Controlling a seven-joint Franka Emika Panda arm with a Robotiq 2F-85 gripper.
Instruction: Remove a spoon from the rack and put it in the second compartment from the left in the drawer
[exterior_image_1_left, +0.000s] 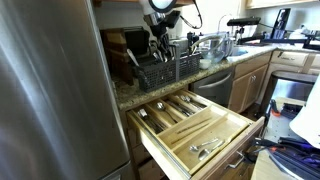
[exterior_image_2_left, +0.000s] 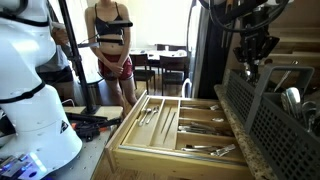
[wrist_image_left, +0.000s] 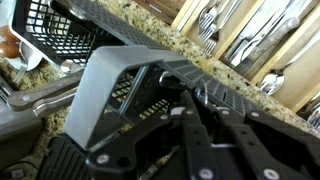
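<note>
The black wire rack (exterior_image_1_left: 165, 72) stands on the granite counter above the open pale-wood drawer (exterior_image_1_left: 240, 130); both also show in an exterior view, rack (exterior_image_2_left: 262, 115) and drawer (exterior_image_2_left: 125, 130). My gripper (exterior_image_1_left: 160, 47) hangs just over the rack's cutlery holder (exterior_image_2_left: 250, 62). In the wrist view the fingers (wrist_image_left: 203, 98) are nearly together on a thin metal spoon handle (wrist_image_left: 200, 92); the spoon's bowl is hidden. The drawer's narrow slots (exterior_image_1_left: 165, 110) hold forks and spoons, which also show in the wrist view (wrist_image_left: 250, 40).
A steel fridge (exterior_image_1_left: 50, 90) stands beside the counter. Glass bowls (exterior_image_1_left: 212, 45) sit behind the rack. A dishwasher (exterior_image_1_left: 215, 85) is under the counter. A person (exterior_image_2_left: 112, 45) and a white machine (exterior_image_2_left: 30, 90) stand beyond the drawer's front.
</note>
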